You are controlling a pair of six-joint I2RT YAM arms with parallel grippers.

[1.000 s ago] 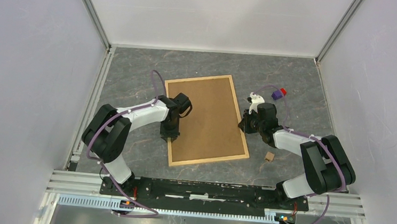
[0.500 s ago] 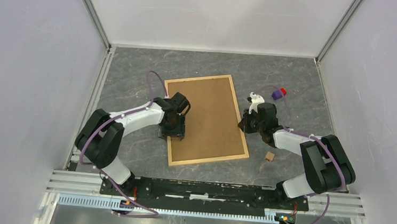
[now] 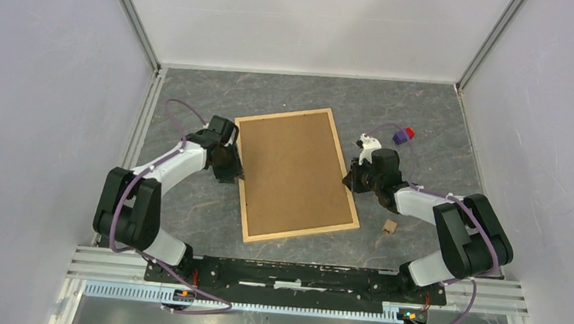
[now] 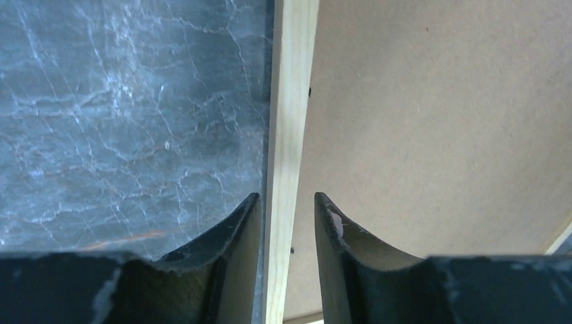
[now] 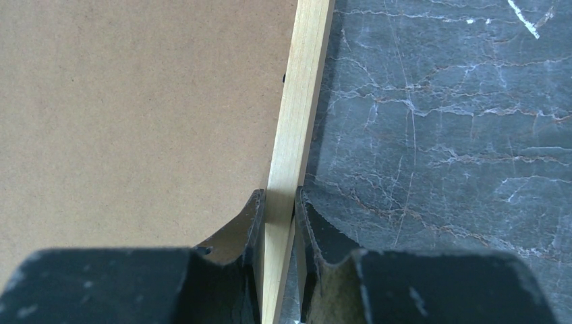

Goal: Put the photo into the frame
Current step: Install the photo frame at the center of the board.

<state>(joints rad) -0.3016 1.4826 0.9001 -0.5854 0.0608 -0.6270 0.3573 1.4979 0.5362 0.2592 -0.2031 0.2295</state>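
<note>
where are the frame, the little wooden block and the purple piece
frame [image 3: 292, 174], top view, middle of its brown back panel
wooden block [image 3: 390, 227], top view, its top face
purple piece [image 3: 400, 138], top view, its purple body

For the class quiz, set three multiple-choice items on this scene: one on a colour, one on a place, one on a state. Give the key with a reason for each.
1. What colour is the upturned panel of the frame?
A. white
B. green
C. brown

2. Where is the small wooden block?
A. on the table, right of the frame
B. on the frame's panel
C. left of the frame

3. The right gripper is:
A. open, high above the table
B. shut on the frame's right rail
C. shut on the block

Key:
1 C, the top view shows brown board inside the light wood strips.
2 A, the block lies on the grey surface off the frame's right edge.
3 B, the right wrist view shows both fingers pressed against the wood strip.
</note>
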